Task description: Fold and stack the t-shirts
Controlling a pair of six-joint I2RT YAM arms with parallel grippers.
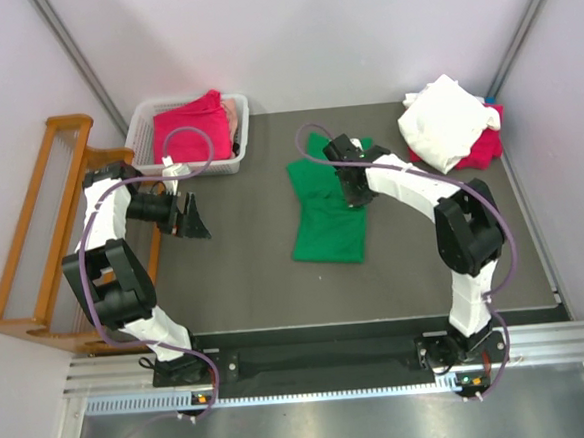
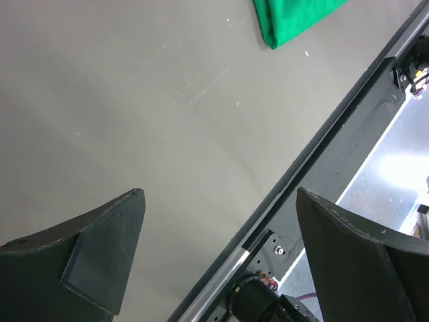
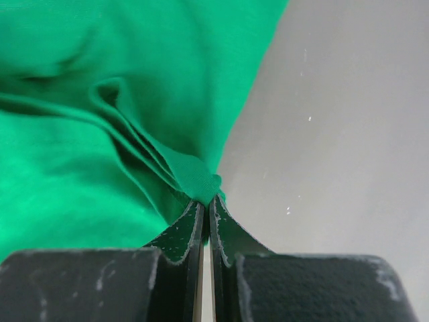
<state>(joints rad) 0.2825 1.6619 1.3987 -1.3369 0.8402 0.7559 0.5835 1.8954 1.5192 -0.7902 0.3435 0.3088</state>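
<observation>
A bright green t-shirt (image 1: pixel 327 212) lies partly folded in the middle of the dark table. My right gripper (image 1: pixel 354 197) is shut on its right edge, pinching a bunched fold of the green cloth (image 3: pixel 194 178) at the fingertips (image 3: pixel 207 200). My left gripper (image 1: pixel 194 223) hangs open over bare table at the left, nothing between its fingers (image 2: pixel 100 258); a corner of the green t-shirt (image 2: pixel 295 17) shows far ahead of it. A crimson t-shirt (image 1: pixel 193 126) sits in the basket. A white t-shirt (image 1: pixel 446 120) lies on a pinkish red one (image 1: pixel 483 148) at the back right.
The white slatted basket (image 1: pixel 238 133) stands at the back left. An orange wooden rack (image 1: pixel 42 231) runs along the table's left side. The black rail of the table's near edge (image 2: pixel 315 144) crosses the left wrist view.
</observation>
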